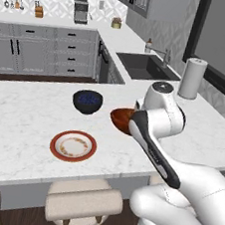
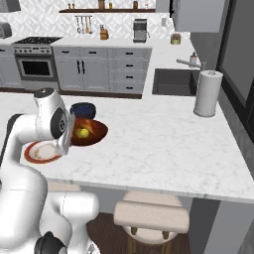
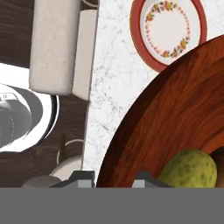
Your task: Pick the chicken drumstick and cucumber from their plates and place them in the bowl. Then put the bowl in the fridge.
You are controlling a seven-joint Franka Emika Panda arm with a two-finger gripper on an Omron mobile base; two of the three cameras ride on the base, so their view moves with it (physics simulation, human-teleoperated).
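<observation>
Where the white marble-patterned counter (image 1: 28, 118) runs across the left base view, the glossy reddish-brown bowl (image 1: 120, 119) sits at roughly the 3 o'clock side of the red-rimmed plate (image 1: 73, 146), partly hidden behind the robot's white arm. That plate is round and flat, with a cream centre ringed by small floral specks, and nothing lies on it. A smaller dark navy bowl (image 1: 87, 101) stands at about 12 o'clock from the plate, near the reddish-brown bowl but apart from it. From the right base view, the wide shallow bowl shows a smooth, wood-toned inner wall, and the cucumber (image 2: 82, 132) rests inside it as a small yellow-green lump. In the hand view the cucumber appears stubby and rounded with a mottled, pebbly skin, lying at about 4 o'clock, low on the bowl's curved inner slope; its long axis seems to run roughly from 9 to 3 o'clock in that view, though its right end is cut by shadow and I cannot tell which end is which. The gripper (image 3: 113, 179) has its two dark fingertips drawn close together at the bottom of the hand view, straddling the bowl's rim, clamped on the bowl's edge, with the cucumber just beside the right-hand tip at 3 o'clock. A padded beige stool (image 1: 84, 203) stands under the counter edge.
</observation>
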